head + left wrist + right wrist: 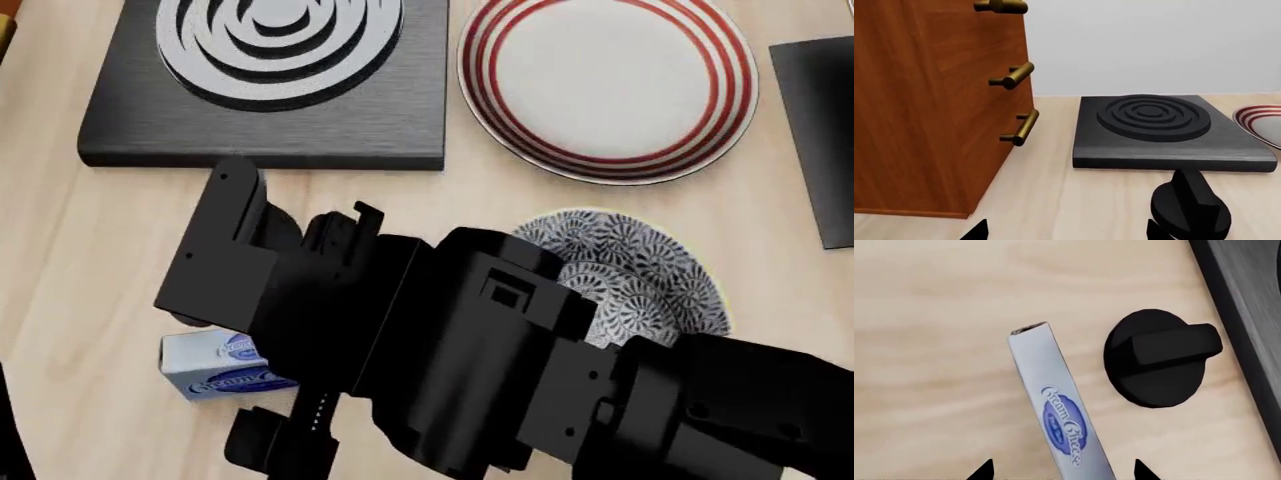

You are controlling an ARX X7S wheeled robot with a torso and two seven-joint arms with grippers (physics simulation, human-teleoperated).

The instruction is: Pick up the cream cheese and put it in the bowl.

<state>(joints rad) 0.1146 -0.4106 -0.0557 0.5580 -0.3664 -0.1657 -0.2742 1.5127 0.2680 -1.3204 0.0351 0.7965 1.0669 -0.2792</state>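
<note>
The cream cheese [1057, 410] is a pale grey-blue box with a dark blue oval label, lying on the wooden table. In the right wrist view it runs between the two fingertips of my right gripper [1061, 471], which is open, with a gap on each side of the box. In the head view the right arm covers most of the cream cheese [214, 368]; only its left end shows. The blue-and-white patterned bowl [641, 265] stands to the right of the arm, partly hidden by it. My left gripper [1066, 232] is open over bare table, with nothing between its fingers.
A black stove plate [267, 85] with a ringed burner lies at the back left, its black knob [1157, 357] close beside the cream cheese. A white plate with red rings [607, 85] sits behind the bowl. A wooden cabinet [927, 110] with brass handles stands left of the stove.
</note>
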